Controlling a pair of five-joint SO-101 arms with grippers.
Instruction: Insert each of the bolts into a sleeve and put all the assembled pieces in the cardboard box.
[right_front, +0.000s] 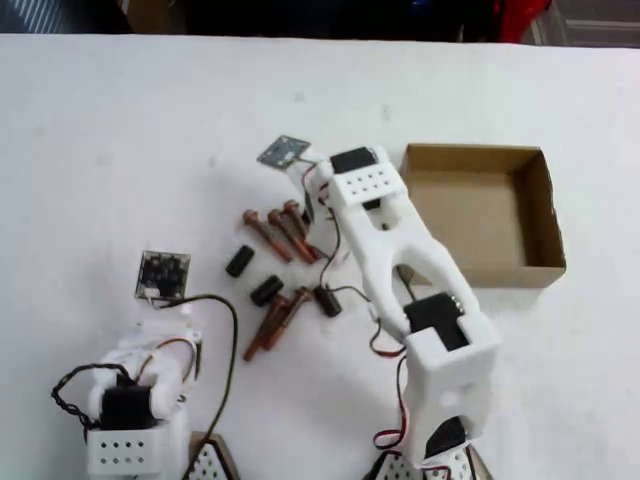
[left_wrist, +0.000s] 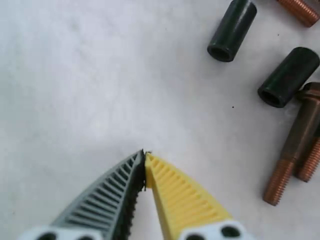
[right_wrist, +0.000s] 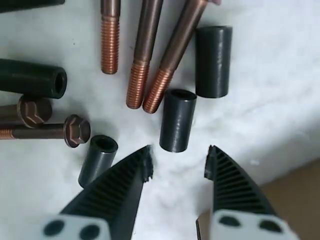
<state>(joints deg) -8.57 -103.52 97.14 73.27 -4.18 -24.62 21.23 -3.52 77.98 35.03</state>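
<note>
Right gripper (right_wrist: 177, 160) hangs spread apart just short of a black sleeve (right_wrist: 177, 120), pinching nothing, with three copper bolts (right_wrist: 167, 55) beyond it; my left gripper (left_wrist: 145, 156) is pressed together at the tips over bare table (left_wrist: 75, 75). My high view adds the cardboard box (right_front: 470, 215), standing apart from the loose parts, while the right wrist view shows me the sleeve's hollow end.

Your right arm (right_front: 400, 250) is stretched long from its base, wrist carried far forward and angled toward the left. Your right hand (right_wrist: 177, 162) points down, its two black fingers (right_wrist: 125, 185) spread, a clear gap between the tips. Your left arm (right_front: 130, 400) sits folded close over its base. Your left hand (left_wrist: 145, 156) points down: grey finger (left_wrist: 110, 195) and yellow finger (left_wrist: 180, 195) meet at the tips.
</note>
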